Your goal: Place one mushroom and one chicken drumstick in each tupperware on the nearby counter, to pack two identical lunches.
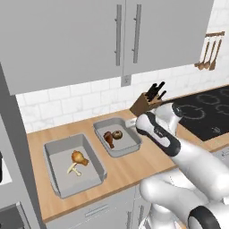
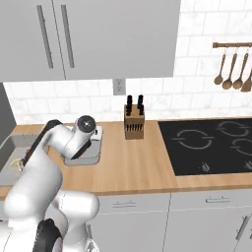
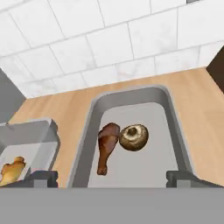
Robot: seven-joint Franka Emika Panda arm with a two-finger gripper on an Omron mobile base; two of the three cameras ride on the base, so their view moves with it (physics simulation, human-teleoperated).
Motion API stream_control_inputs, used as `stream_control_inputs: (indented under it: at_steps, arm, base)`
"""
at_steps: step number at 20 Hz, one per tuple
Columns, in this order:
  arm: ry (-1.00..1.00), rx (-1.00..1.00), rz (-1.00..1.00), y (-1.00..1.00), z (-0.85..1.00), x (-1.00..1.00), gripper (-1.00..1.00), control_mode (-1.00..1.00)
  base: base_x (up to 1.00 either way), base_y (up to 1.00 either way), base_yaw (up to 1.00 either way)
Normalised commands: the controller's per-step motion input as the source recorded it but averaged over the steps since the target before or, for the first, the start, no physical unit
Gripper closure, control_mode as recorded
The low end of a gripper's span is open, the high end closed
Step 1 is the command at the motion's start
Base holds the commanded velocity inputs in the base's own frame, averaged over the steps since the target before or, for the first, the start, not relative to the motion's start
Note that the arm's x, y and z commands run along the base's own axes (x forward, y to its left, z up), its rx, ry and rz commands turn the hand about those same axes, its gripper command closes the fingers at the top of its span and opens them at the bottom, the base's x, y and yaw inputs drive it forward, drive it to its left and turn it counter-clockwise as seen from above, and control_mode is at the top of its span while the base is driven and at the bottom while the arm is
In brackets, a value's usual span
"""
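Two grey tupperware stand on the wooden counter (image 1: 129, 167). The right tupperware (image 1: 129, 144) holds a dark brown chicken drumstick (image 3: 107, 146) with a brown mushroom (image 3: 133, 137) touching it on its right. The left tupperware (image 1: 56, 167) holds a golden drumstick (image 1: 79, 157) and a pale mushroom (image 1: 73, 169). My gripper (image 3: 113, 177) hovers over the near end of the right tupperware (image 3: 175, 122), open, with its fingertips (image 3: 41, 177) spread wide and nothing between them. In the left base view my arm hides the hand.
A knife block (image 1: 146, 100) stands against the tiled wall just behind my arm. The black stovetop (image 1: 205, 112) lies to the right. Wooden spoons (image 1: 209, 53) hang on the wall, and grey wall cabinets (image 1: 89, 36) hang overhead.
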Motion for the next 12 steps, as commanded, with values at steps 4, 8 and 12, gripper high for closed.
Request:
stream_control_inputs:
  at_steps: [4,8,12]
  arm:
    - [-0.60,0.23,0.00,-0.86,1.00,-1.00,-1.00,-1.00]
    - [-0.68,0.28,0.00,-0.86,0.99,-1.00,-1.00,-1.00]
    - [-0.49,0.41,0.00,-1.00,0.87,-1.00,-1.00,-1.00]
  base:
    - [0.00,0.00,0.00]
    - [0.00,0.00,0.00]
    - [0.00,0.00,0.00]
